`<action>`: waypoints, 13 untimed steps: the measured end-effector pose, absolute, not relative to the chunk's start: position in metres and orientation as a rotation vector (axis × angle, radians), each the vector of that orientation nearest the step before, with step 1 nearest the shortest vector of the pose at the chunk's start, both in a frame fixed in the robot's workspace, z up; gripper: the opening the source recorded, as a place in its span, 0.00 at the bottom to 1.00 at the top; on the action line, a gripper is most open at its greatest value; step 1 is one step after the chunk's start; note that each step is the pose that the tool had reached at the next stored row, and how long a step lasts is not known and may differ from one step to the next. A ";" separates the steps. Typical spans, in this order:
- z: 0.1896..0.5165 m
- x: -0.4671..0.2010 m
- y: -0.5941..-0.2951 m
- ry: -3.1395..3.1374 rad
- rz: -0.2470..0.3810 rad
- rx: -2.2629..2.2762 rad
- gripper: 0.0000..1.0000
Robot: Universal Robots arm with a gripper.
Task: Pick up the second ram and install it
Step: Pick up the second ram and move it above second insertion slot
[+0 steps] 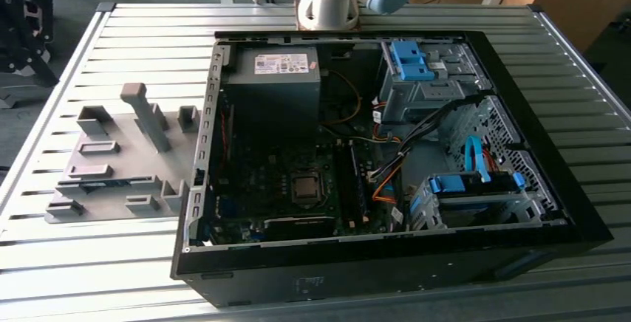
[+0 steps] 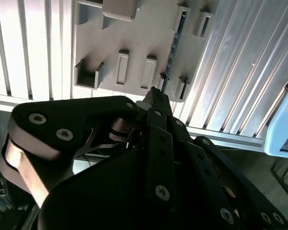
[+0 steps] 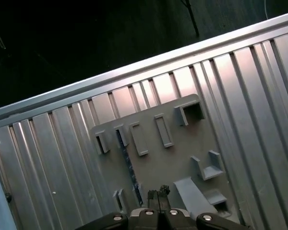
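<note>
**Asker:** Where is the ram from your gripper right now?

**Me:** My gripper (image 3: pixel 158 193) hangs high over the grey holder (image 3: pixel 182 153), fingers pressed together and carrying nothing. The ram (image 3: pixel 128 167) stands on its thin edge in the holder's long slot, well below me and apart from my fingertips, a little off to one side of them

**Asker:** And where is that on the table?

**Me:** In the exterior view, take the computer case (image 1: pixel 345 274) as the middle of the dial. The grey holder (image 1: pixel 128 159) sits at nine o'clock from it on the table (image 1: pixel 197 19), just beside the case wall. As far as I can tell, the ram is the thin dark strip (image 1: pixel 106 183) toward the holder's six o'clock side, with its long axis running nine to three

**Asker:** How does it line up with your fingers?

**Me:** In both wrist views the ram (image 2: pixel 174 48) runs nearly square to the line my fingers close along, with a small skew. I judge its flat faces are turned toward my finger pads. My tips look to sit nearer one end of it than its middle
</note>
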State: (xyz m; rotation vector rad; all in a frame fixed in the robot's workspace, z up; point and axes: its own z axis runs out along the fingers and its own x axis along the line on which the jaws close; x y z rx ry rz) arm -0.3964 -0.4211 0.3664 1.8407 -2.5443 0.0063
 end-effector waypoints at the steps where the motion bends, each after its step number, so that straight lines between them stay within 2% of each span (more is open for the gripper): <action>1: 0.366 -0.396 -0.421 -2.528 0.006 1.863 0.10; 13: 0.359 -0.398 -0.422 -2.360 0.005 2.071 0.10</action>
